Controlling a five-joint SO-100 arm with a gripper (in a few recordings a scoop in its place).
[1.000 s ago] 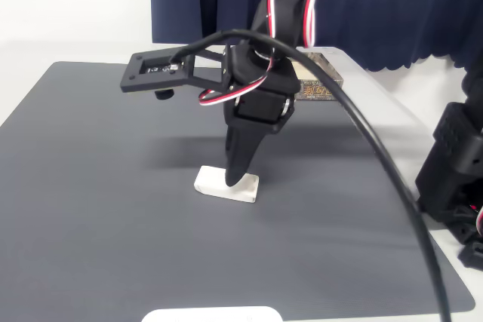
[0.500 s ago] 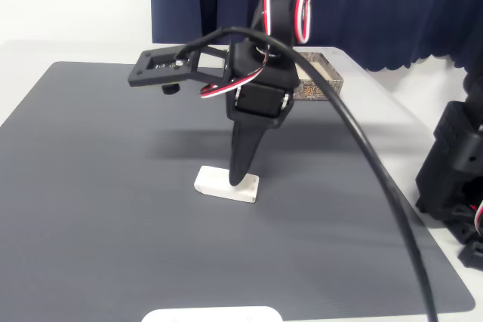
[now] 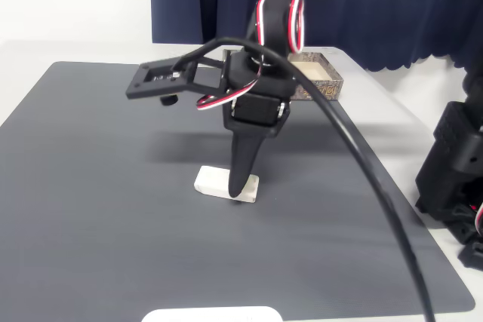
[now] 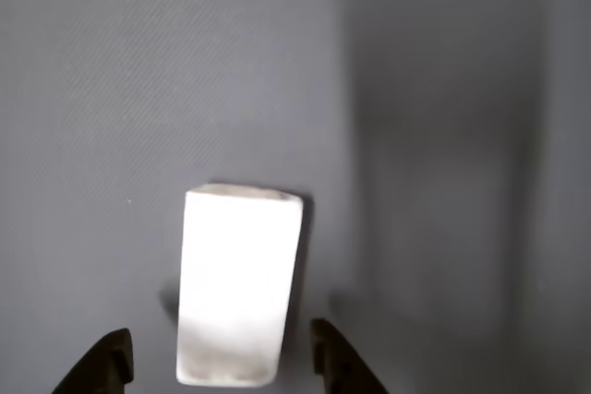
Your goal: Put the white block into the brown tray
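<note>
Below my wrist, the white block point(image 4: 238, 283) lies flat on the dark worktop point(image 3: 98, 186), its long axis running away from me; my end effector point(image 4: 220, 366) stands spread, one fingertip to each side of the block's near end, neither touching it as far as I can tell; in the fixed view my lower finger point(image 3: 243, 165) points down at the block's right part, tip at or just above it. I judge the step in hand to be the grasp; to do it well I should settle lower until the tips flank the long sides, keep the block centred between them, then close evenly so it does not skid or twist; a shallow pinch on rounded edges could squirt it out. Behind my arm, well apart from the block, waits the brown tray point(image 3: 326, 79).
</note>
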